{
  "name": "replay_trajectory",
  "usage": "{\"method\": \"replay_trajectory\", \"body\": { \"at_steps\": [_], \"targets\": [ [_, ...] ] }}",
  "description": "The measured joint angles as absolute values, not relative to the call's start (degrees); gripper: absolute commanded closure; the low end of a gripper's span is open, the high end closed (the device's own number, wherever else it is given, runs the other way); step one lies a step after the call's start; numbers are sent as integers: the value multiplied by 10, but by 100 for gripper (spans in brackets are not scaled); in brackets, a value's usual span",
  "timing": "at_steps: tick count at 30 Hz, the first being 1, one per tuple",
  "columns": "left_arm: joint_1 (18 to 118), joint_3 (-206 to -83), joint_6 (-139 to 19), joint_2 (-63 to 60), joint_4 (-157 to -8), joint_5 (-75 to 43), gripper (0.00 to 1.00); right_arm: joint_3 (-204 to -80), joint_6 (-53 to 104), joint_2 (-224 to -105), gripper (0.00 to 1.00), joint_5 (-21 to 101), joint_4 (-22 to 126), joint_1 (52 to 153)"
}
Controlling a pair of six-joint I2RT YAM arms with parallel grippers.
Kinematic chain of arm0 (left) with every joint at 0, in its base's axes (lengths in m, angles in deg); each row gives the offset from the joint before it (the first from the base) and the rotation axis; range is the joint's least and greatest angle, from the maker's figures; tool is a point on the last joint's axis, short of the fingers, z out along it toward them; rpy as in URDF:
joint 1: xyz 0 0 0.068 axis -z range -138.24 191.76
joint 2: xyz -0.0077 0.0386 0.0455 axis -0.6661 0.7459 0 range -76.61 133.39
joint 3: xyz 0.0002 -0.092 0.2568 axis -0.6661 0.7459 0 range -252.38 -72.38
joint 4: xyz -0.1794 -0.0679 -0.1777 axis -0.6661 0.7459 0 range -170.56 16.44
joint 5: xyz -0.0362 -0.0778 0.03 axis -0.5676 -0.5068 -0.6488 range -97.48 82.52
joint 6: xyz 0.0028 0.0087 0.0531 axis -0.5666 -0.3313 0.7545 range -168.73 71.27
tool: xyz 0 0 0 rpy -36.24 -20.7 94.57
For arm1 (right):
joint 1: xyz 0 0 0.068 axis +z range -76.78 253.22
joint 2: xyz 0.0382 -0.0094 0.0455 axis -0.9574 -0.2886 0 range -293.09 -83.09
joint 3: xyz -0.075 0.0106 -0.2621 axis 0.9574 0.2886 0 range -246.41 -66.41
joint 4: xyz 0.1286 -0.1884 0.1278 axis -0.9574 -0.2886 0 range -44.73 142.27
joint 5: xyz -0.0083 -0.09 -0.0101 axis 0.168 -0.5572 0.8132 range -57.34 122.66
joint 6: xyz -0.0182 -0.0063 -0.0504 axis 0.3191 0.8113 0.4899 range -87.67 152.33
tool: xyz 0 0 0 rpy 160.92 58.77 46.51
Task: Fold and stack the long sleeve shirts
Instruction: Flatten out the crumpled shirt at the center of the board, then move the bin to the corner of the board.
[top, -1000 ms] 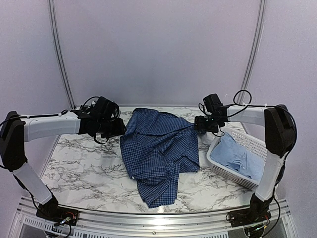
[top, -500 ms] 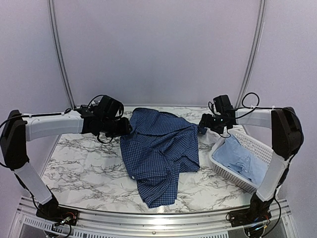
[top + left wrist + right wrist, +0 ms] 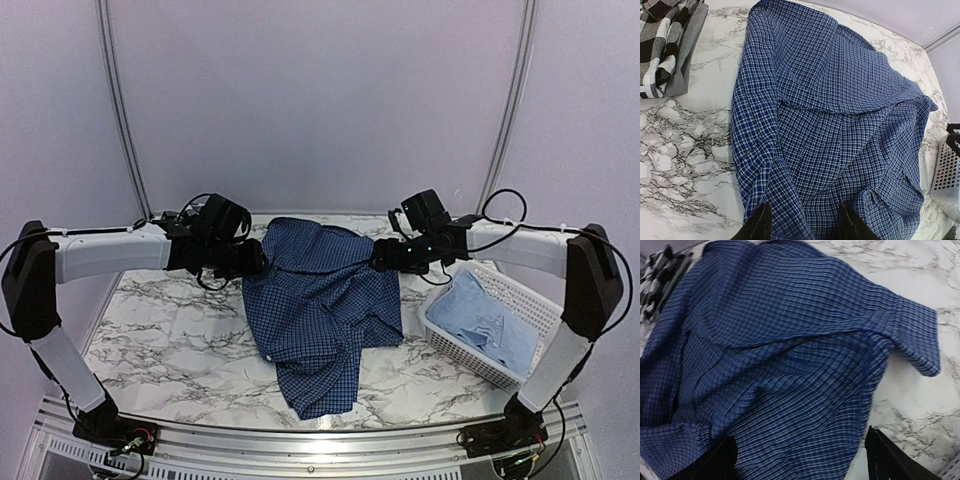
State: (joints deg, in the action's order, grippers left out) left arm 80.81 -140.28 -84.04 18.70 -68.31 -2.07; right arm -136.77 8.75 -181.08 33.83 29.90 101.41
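The dark blue checked shirt (image 3: pixel 322 305) lies crumpled and spread in the middle of the marble table, filling the left wrist view (image 3: pixel 830 125) and the right wrist view (image 3: pixel 780 355). My left gripper (image 3: pixel 255 262) hovers at its left edge, fingers apart over the cloth (image 3: pixel 804 207). My right gripper (image 3: pixel 385 258) stands wide open above the shirt's right edge (image 3: pixel 801 435), holding nothing. A black-and-white plaid shirt (image 3: pixel 657 45) sits folded at the back left; the left arm hides it in the top view. The pale blue shirt (image 3: pixel 485 315) lies in the basket.
A white slatted basket (image 3: pixel 505 280) stands at the right side of the table, and its corner shows in the left wrist view (image 3: pixel 945 165). Bare marble table (image 3: pixel 170 330) shows to the left and in front of the blue shirt.
The right gripper swung out towards the basket, then came back left over the shirt's right edge, opening slightly wider. The left gripper crept right to the shirt's left edge.
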Motion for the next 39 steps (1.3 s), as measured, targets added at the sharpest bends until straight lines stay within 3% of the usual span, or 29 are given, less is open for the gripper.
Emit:
{"method": "replay_trajectory", "body": {
  "at_steps": [9,17,27,39],
  "targets": [
    [808,-1410,-840,193,-683,-25,54,-1254,55,-1702,14,370,273,1152],
    [808,-1410,-840,197,-683,-28,54,-1197,40,-1639,11,386,202,1179],
    [808,-1410,-841,198,-683,-30,54,-1202,43,-1618,11,367,200,1077],
    [808,-1410,-841,198,-683,-30,54,-1246,37,-1745,19,263,263,941]
  ]
}}
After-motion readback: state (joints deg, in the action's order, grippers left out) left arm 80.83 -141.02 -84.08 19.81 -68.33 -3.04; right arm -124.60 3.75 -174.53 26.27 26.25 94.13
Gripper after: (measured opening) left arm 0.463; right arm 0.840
